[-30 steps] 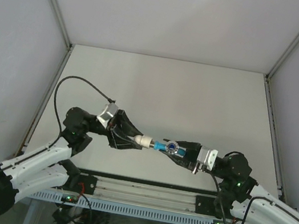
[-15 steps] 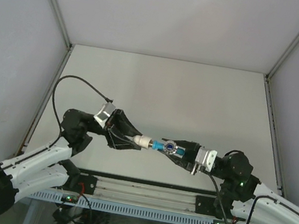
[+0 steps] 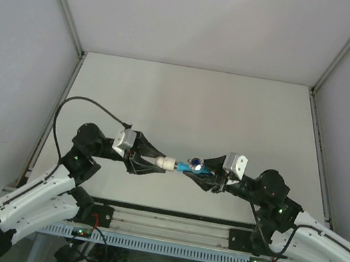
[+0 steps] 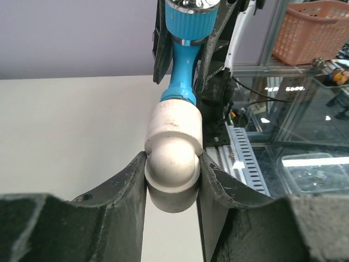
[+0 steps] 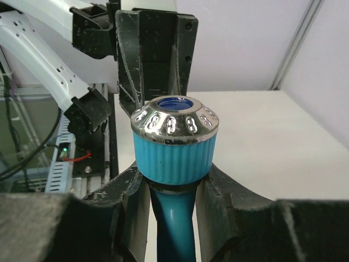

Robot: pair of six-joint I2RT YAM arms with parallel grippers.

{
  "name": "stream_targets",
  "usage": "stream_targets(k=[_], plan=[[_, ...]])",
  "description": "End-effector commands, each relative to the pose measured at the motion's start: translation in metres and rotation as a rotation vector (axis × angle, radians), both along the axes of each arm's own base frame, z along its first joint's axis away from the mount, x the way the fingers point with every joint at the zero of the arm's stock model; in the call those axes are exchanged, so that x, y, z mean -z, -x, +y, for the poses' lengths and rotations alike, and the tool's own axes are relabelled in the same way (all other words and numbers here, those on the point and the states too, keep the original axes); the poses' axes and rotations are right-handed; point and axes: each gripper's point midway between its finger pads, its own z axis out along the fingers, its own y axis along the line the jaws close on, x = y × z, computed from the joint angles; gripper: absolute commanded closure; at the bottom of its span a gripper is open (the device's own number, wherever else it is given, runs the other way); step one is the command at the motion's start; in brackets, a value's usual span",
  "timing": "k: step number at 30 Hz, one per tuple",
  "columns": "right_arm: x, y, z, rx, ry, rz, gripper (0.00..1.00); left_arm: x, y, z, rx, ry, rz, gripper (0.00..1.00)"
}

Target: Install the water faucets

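Faucet [image 3: 190, 166] aloft between the two arms, above the near middle of the desk [image 3: 194, 100], clear of its surface. Clamped in the right tool [image 3: 208, 174], jaws narrow on either side of the blue body beside the ribbed, chrome-rimmed top. Left tool [image 3: 154, 163] closed hard on the white elbow fitting [image 3: 168, 164], pads pressed to its rounded sides.

Key relation: sits immediately right of the fitting, end to end and touching, blue stem meeting the fitting's mouth. Depth of engagement not readable. Long axis left to right, roughly level, in line with both tools. Points left into the fitting; ribbed top out sideways from the body, its chrome-rimmed face turned up. Right arm nearer the faucet, left arm nearer the fitting.

Judgement: probably mid-joining. Next move likely a turn or push along that left-right axis, with both axes kept in line to avoid a crooked start.
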Motion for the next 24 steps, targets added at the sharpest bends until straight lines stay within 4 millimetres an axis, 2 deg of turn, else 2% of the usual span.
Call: stream_targets(k=[1,7,12,19,24], plan=[[-0.016,0.021,0.009,-0.138,-0.077,0.167,1.0,-0.023,-0.007,-0.002,-0.065,0.053,-0.165,1.0],[-0.017,0.023,0.008,-0.188,-0.124,0.288,1.0,-0.032,0.003,0.0,-0.04,0.104,-0.222,1.0],[-0.018,0.02,0.009,-0.179,-0.142,0.364,1.0,-0.041,0.002,0.001,-0.059,0.135,-0.262,1.0],[-0.013,0.015,0.011,-0.148,-0.132,0.447,1.0,-0.038,-0.002,-0.002,-0.07,0.131,-0.274,1.0],[-0.007,0.004,0.012,-0.093,-0.139,0.591,1.0,-0.036,-0.005,-0.003,-0.086,0.125,-0.317,1.0]])
